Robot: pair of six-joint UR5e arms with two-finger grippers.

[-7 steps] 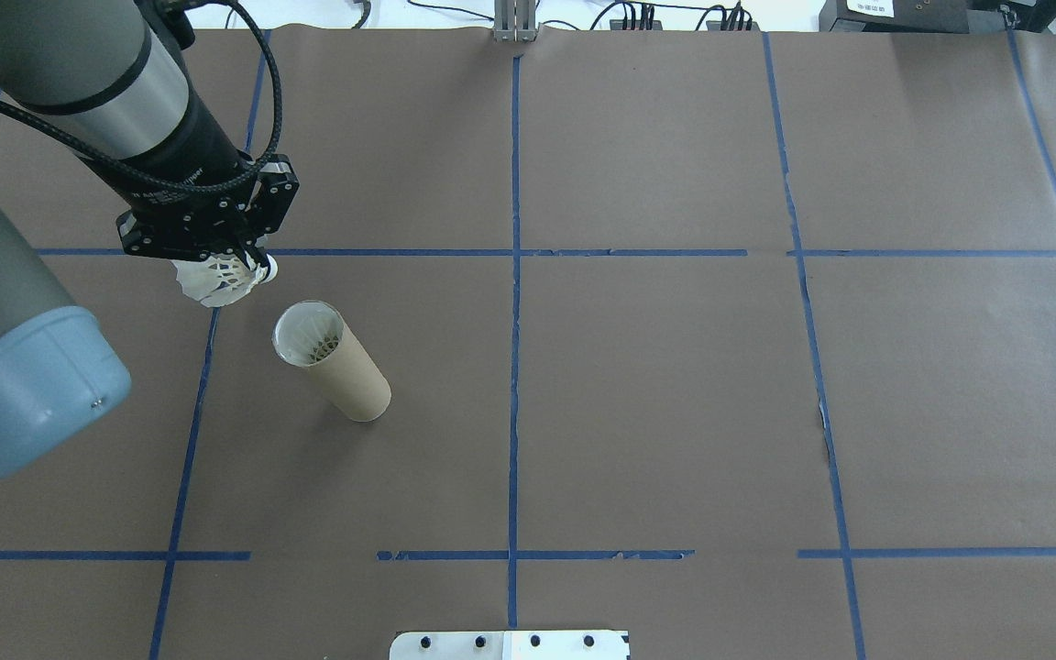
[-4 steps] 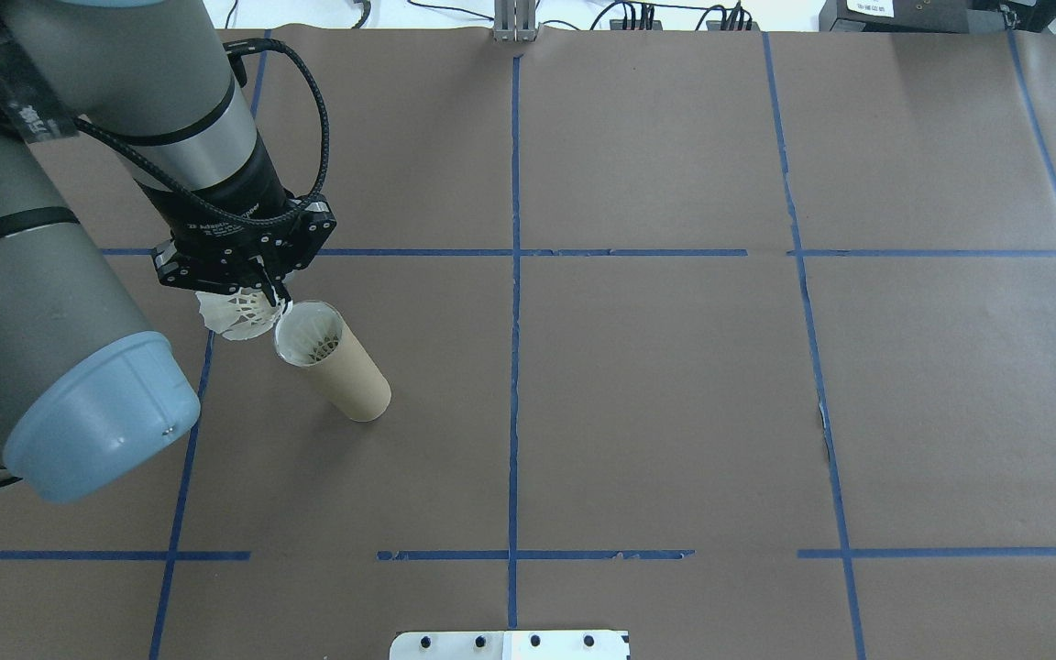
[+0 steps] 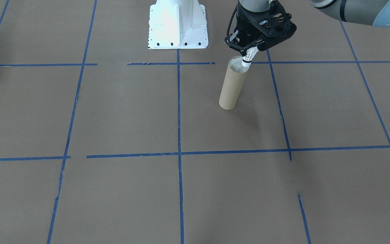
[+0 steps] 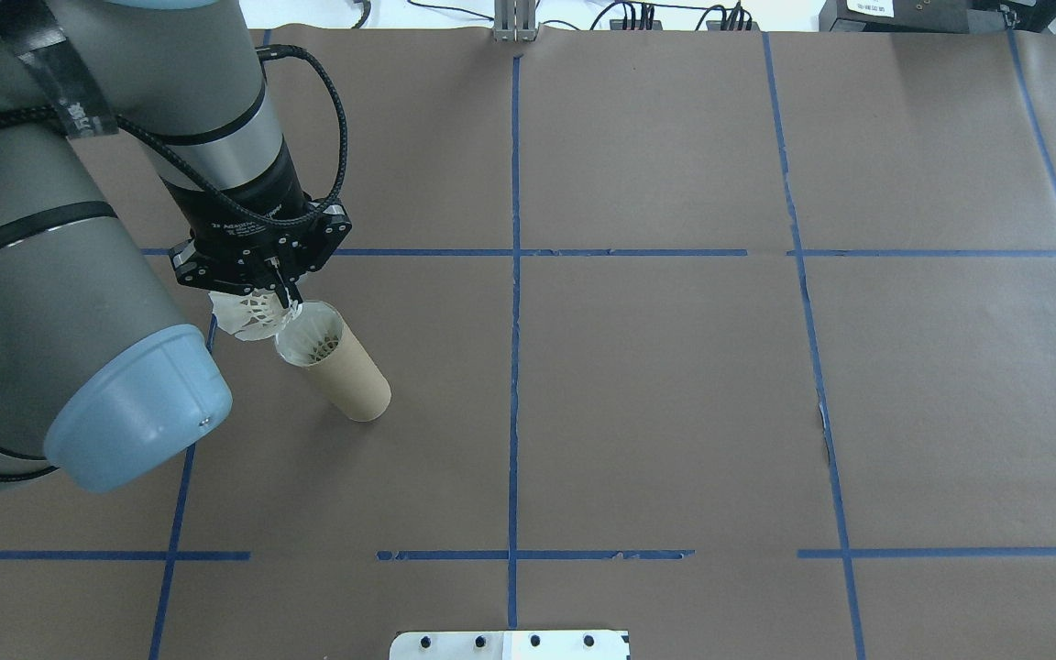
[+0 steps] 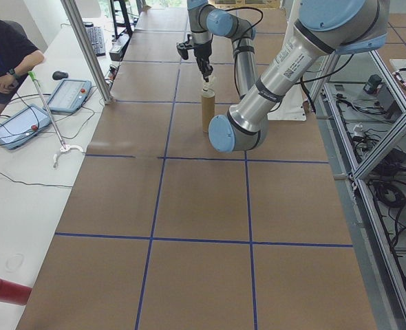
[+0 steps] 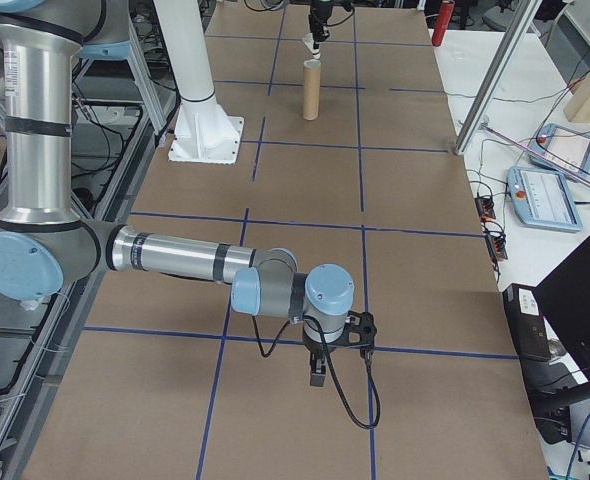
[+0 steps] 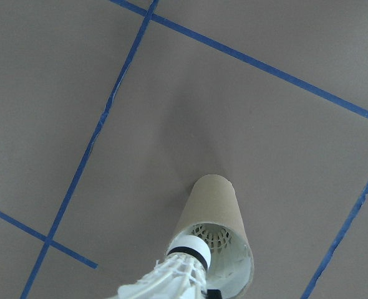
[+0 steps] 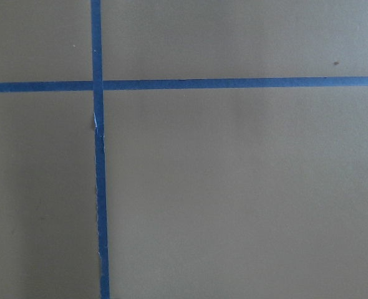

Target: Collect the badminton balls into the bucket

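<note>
Cardboard bucket, shuttlecock at rim

Brown tube bucket stands upright on the paper-covered table; one shuttlecock inside. Left gripper clenched on a second badminton ball, cork tip over the bucket's mouth. Right gripper: raised high above table surface, well apart; grasp state cannot be told.

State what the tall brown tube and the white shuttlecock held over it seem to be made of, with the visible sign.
Tall brown tube: likely cardboard; matte brown wall, pale lining. White shuttlecock in the left gripper: seemingly a plastic skirt with lattice holes on a smooth white tip with a dark band.
</note>
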